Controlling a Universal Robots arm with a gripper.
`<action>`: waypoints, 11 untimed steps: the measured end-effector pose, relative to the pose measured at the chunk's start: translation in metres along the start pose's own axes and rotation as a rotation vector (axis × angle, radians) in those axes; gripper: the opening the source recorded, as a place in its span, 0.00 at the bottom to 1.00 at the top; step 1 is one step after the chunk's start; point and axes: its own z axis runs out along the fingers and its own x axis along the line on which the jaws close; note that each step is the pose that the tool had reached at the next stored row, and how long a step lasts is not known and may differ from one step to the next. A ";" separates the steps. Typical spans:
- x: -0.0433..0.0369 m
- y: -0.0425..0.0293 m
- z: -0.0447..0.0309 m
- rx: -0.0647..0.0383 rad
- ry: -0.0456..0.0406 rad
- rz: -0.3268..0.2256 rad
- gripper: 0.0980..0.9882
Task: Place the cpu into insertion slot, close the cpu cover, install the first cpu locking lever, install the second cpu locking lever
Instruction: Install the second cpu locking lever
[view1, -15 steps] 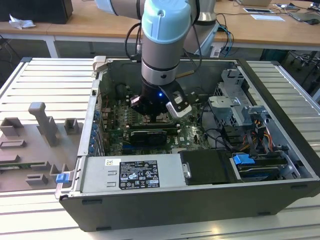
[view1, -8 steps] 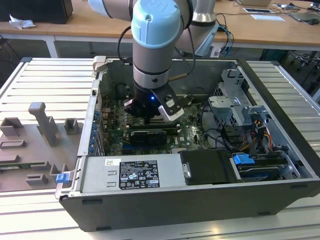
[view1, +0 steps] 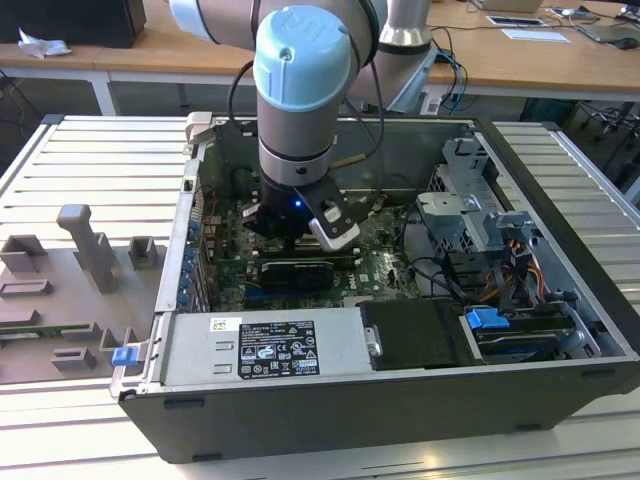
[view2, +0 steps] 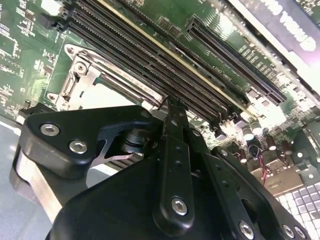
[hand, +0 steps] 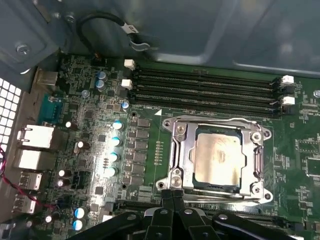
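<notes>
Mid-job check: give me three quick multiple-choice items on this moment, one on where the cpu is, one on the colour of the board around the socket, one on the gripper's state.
1. Where is the cpu?
A. Seated in the insertion slot
B. Held in the gripper
C. Lying on the power supply

2. What colour is the circuit board around the socket?
A. Blue
B. Green
C. Red

3. How do the fingers of the gripper stand?
A. Wide open
B. Shut on a cable
C. Shut together, empty

Key: 1 A, the first wrist view shows its pale metal top inside the silvery frame. 2 B, green surrounds the socket in both wrist views. 3 C, the fingertips meet with nothing between them, just at the socket's edge.
</notes>
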 end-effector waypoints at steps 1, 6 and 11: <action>0.0001 -0.0004 0.0006 -0.005 -0.0006 0.000 0.01; 0.0027 -0.0027 0.0035 -0.033 -0.0044 -0.003 0.01; 0.0034 -0.0041 0.0080 -0.057 -0.0067 -0.005 0.01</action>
